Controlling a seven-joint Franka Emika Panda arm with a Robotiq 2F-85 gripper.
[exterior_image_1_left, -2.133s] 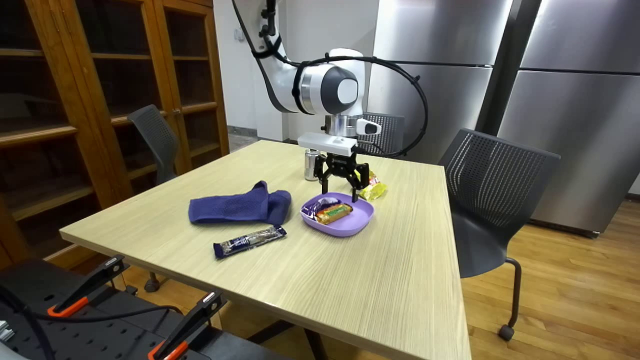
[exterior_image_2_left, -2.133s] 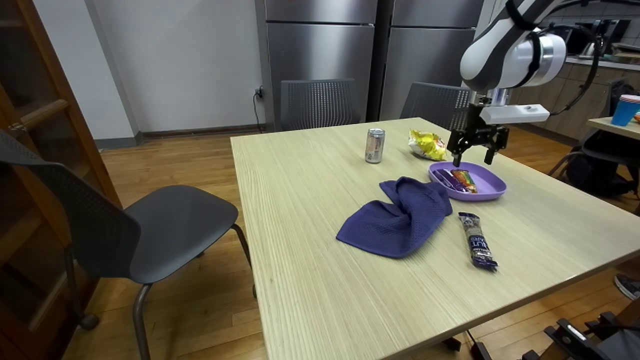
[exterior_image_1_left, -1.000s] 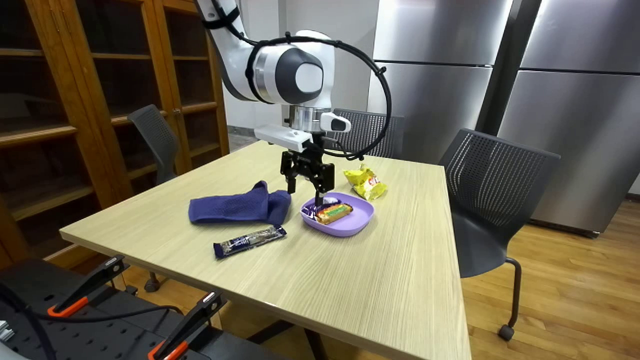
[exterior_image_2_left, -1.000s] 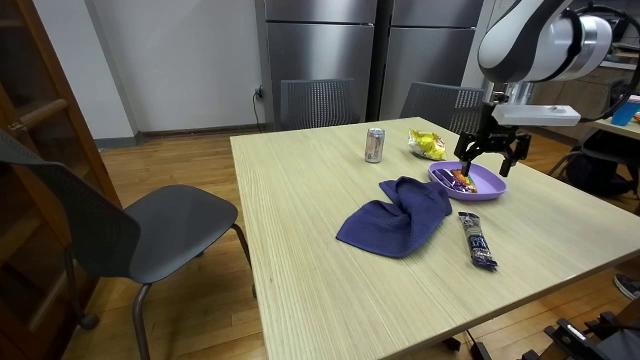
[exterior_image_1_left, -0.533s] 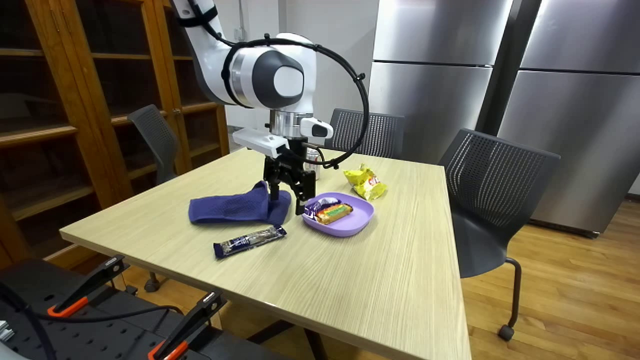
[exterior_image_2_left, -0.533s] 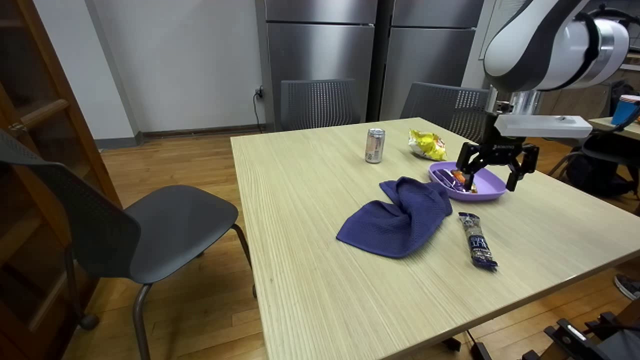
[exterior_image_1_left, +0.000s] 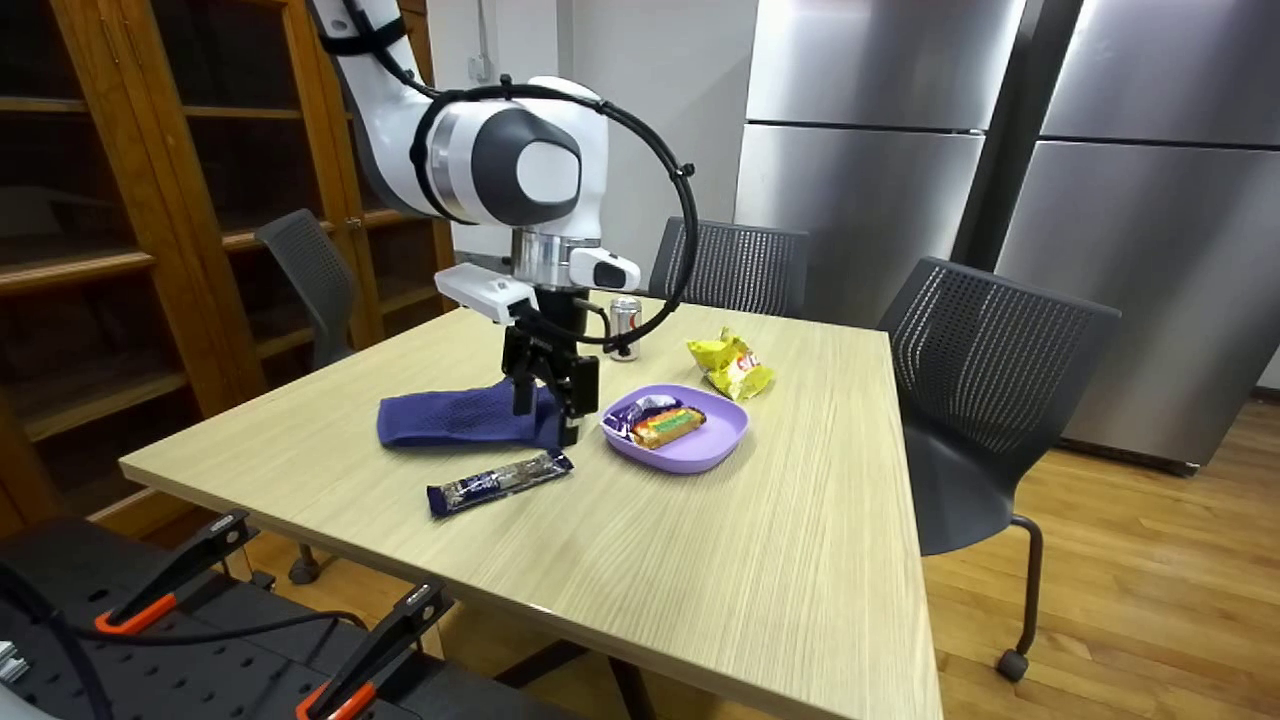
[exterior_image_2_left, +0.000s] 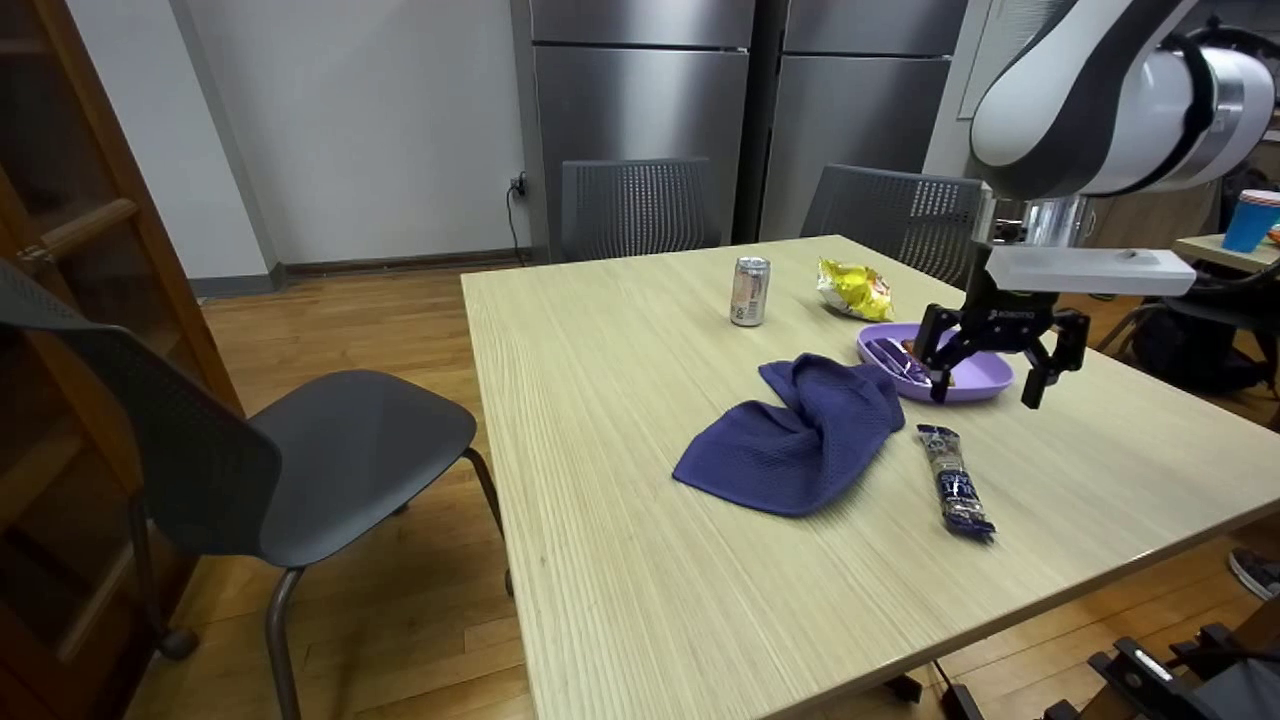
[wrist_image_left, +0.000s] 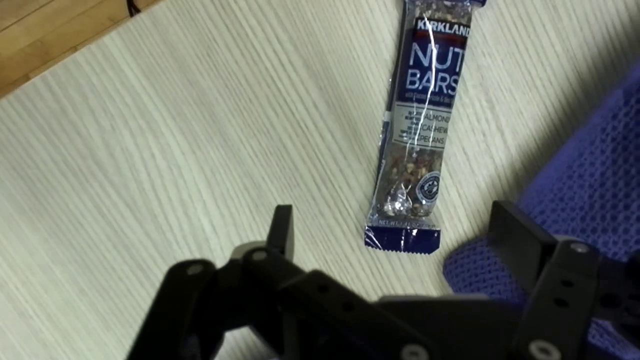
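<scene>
Black two-finger gripper (exterior_image_2_left: 985, 396) spread wide, empty, near slim navy-and-clear plastic-wrapped nut bar (wrist_image_left: 425, 95) on pale wooden table (wrist_image_left: 200, 150); descent could snag crumpled blue woven cloth (wrist_image_left: 590, 170), one finger (wrist_image_left: 520, 245) seemingly overhanging it.

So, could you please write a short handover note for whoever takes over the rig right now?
Pincer: open, holding nothing, above the table near one end of the nut bar.
Things: the nut bar lies on the table beside the blue cloth, outside the purple plate. Elsewhere on the table: a can and a yellow packet.
Done: a gold-wrapped bar and a purple-wrapped snack lie in the purple plate; who put them there I cannot tell.
Left: the nut bar is not yet gripped.
</scene>
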